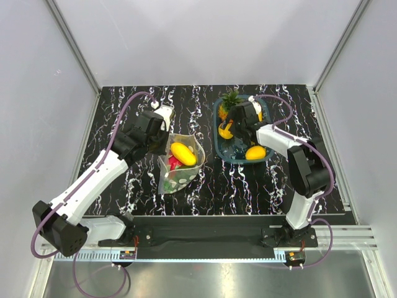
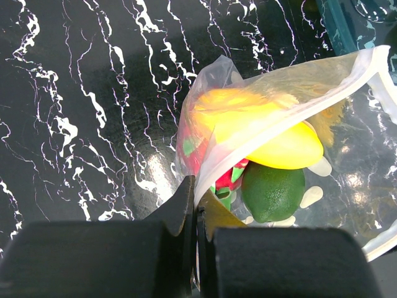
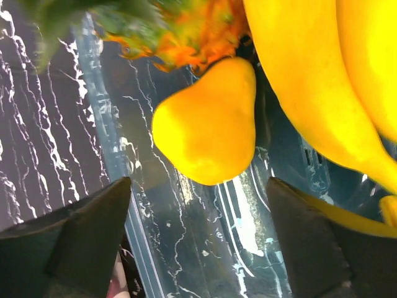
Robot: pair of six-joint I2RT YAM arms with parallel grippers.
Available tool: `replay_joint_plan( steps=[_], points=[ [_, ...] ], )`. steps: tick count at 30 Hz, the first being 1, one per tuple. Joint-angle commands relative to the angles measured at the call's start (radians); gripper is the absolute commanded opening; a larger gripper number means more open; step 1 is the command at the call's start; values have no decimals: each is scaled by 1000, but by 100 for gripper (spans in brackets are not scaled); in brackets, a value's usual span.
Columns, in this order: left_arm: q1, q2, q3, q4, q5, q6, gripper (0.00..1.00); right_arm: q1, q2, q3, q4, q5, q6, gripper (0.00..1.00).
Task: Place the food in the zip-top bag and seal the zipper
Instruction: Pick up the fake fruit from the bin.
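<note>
The clear dotted zip-top bag [image 1: 180,162] stands open on the black marble table. My left gripper [image 1: 167,131] is shut on its mouth edge. In the left wrist view the gripper [image 2: 197,205] pinches the whitish zipper strip [image 2: 322,90]. Inside lie a yellow fruit [image 2: 273,133], a green lime [image 2: 273,192] and the red dragon fruit [image 2: 192,146]. My right gripper [image 1: 232,127] is down in the teal basket [image 1: 268,155], open. Just ahead of its spread fingers [image 3: 198,230], untouched, is a yellow pear [image 3: 208,124].
The basket also holds a pineapple [image 1: 229,102], yellow bananas [image 3: 310,81] and another yellow fruit [image 1: 255,152]. It sits right of the bag. Grey walls close the table on three sides.
</note>
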Motion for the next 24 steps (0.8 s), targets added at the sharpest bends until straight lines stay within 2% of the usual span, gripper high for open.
replay_joint_plan(
  steps=[1, 4, 8, 11, 21, 24],
  points=[
    [5, 6, 12, 16, 15, 14, 2, -2, -45, 30, 4, 19, -69, 100],
    [5, 8, 10, 16, 11, 14, 2, -2, -3, 94, -41, 8, -129, 100],
    [5, 14, 10, 16, 11, 14, 2, -2, 40, 156, -84, 2, -292, 100],
    [4, 14, 10, 13, 11, 14, 2, -5, 93, 235, -149, 10, -298, 100],
    [4, 18, 10, 11, 11, 14, 2, -19, 242, 343, -237, 68, -226, 99],
    [5, 17, 12, 11, 11, 14, 2, -34, 235, 290, -178, 2, -205, 85]
  ],
)
